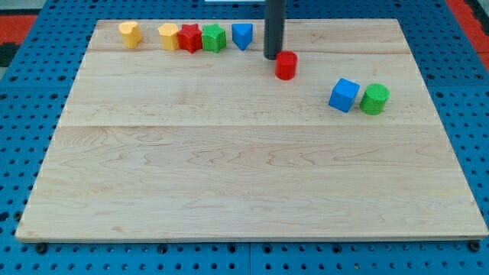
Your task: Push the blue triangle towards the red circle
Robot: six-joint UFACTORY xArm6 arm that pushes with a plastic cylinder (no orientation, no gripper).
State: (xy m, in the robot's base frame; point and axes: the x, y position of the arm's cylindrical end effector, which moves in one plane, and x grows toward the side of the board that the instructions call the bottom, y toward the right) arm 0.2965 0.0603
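Observation:
The blue triangle (242,35) sits near the view's top edge of the wooden board (229,168), at the right end of a row of blocks. The red circle (286,65) stands to its lower right. My tip (273,56) rests on the board between them, just left of and touching or nearly touching the red circle, and right of and below the blue triangle. The rod rises straight up out of the view's top.
Left of the blue triangle, along the view's top, stand a green block (214,37), a red star-like block (189,37) and two yellow blocks (169,35) (130,33). A blue cube (344,95) and a green cylinder (374,99) stand at the view's right.

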